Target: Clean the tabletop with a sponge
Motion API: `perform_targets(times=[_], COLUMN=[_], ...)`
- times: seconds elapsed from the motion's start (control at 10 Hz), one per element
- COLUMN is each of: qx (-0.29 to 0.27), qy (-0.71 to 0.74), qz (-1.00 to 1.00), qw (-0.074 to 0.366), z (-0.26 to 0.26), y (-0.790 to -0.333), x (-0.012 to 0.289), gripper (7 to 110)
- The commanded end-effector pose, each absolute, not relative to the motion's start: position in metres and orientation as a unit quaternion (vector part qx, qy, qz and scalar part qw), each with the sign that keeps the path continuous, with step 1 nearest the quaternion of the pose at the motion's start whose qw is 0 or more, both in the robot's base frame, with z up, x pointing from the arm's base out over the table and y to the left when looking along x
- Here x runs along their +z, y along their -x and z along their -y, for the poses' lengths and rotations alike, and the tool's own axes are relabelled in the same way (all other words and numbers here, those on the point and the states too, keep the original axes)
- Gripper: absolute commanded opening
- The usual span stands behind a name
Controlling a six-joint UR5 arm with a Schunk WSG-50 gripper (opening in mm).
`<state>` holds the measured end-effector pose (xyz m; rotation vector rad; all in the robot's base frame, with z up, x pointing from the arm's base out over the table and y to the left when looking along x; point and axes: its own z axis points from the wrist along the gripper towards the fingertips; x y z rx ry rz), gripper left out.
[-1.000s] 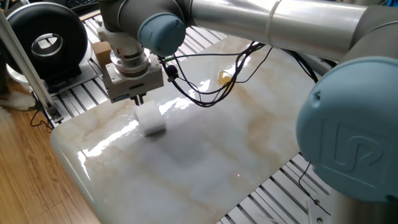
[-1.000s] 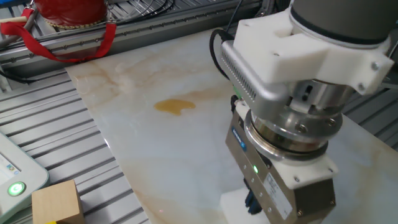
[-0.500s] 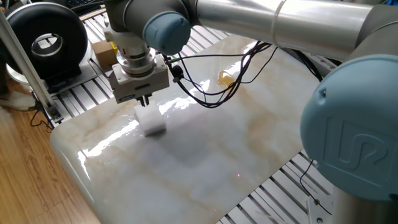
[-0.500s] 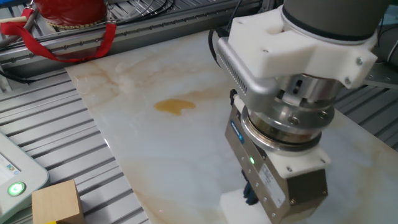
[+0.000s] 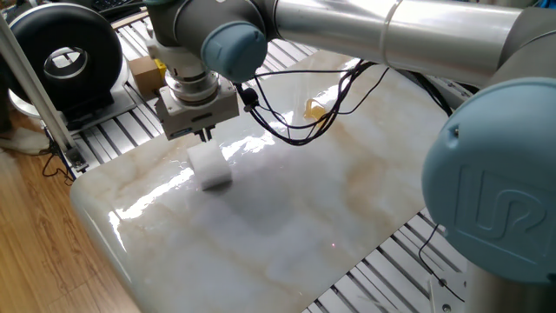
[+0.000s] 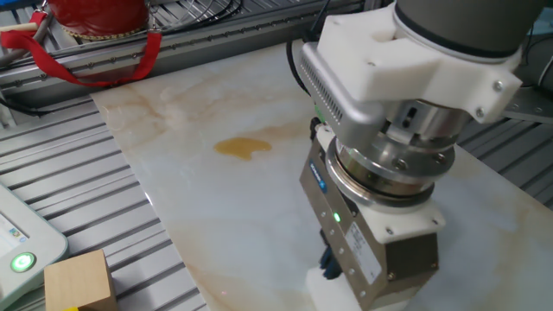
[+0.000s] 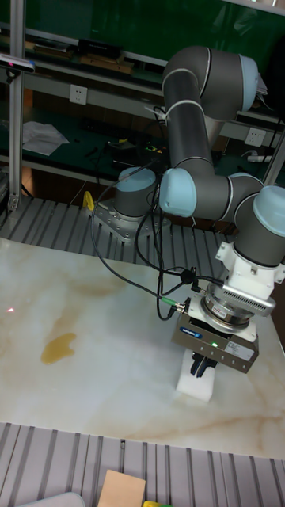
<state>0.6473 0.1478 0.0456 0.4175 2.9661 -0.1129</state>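
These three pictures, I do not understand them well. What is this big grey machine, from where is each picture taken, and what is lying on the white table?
The machine is a robot arm with a two-finger gripper. Two cameras watch the tabletop from different sides; the tall picture shows the whole arm from the front. A small white sponge lies on the marble slab, directly under the gripper. Whether the fingers already grip it cannot be told. An amber stain sits apart from the sponge, not yet wiped. A cardboard box stands on the grey frame beside the slab.

Silver arm (image 7: 190,119), pale-blue joint caps (logo embossed), black cables (image 5: 295,130)
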Motion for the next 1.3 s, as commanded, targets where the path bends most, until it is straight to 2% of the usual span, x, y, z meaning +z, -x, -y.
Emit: perform_targets(times=[0.0, 0.2, 0.4, 1.0, 1.2], qx=[-0.044, -0.046, -0.049, -0.033, -0.053], qy=[-0.142, -0.152, -0.147, -0.11, -0.14], qz=[-0.984, -0.983, -0.987, -0.992, -0.988], qw=[0.102, 0.088, 0.052, 0.058, 0.046], z=[-0.14, -0.14, -0.142, -0.149, -0.138], y=[-0.662, -0.655, -0.637, -0.643, -0.634], x=[0.05, 0.048, 0.046, 0.045, 0.047], gripper=[7, 7, 7, 7, 7])
